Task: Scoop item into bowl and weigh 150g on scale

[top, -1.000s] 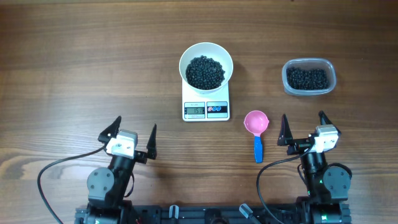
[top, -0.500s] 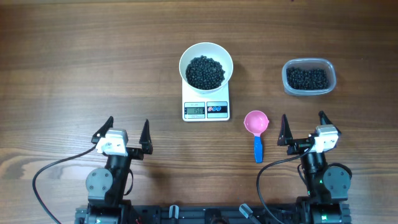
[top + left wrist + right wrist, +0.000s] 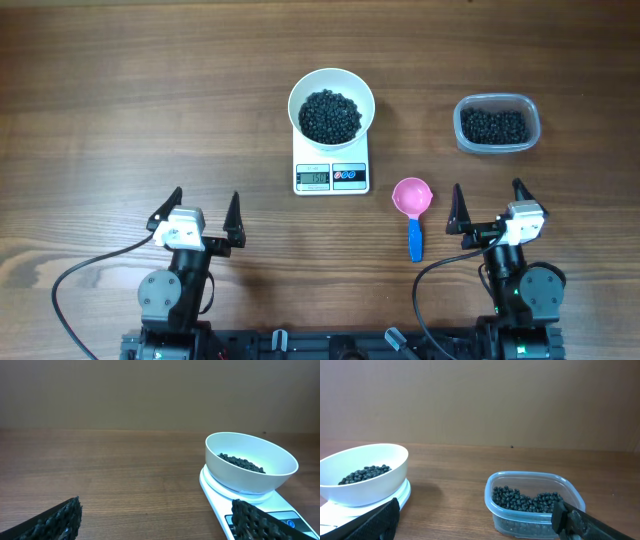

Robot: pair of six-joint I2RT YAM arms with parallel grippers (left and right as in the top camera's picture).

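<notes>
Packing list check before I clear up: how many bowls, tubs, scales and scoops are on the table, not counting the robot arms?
white bowl: 1
clear tub: 1
scale: 1
pink scoop: 1
Total: 4

Two arms: dark grey, round joint housings (image 3: 160, 292), black base rail (image 3: 330, 345) behind. Left hand (image 3: 207, 195), right hand (image 3: 487, 186): white block body, two black tapered fingers (image 3: 55, 520), knobbly textured inner faces. Black cables (image 3: 75, 275) loop from bases.
</notes>
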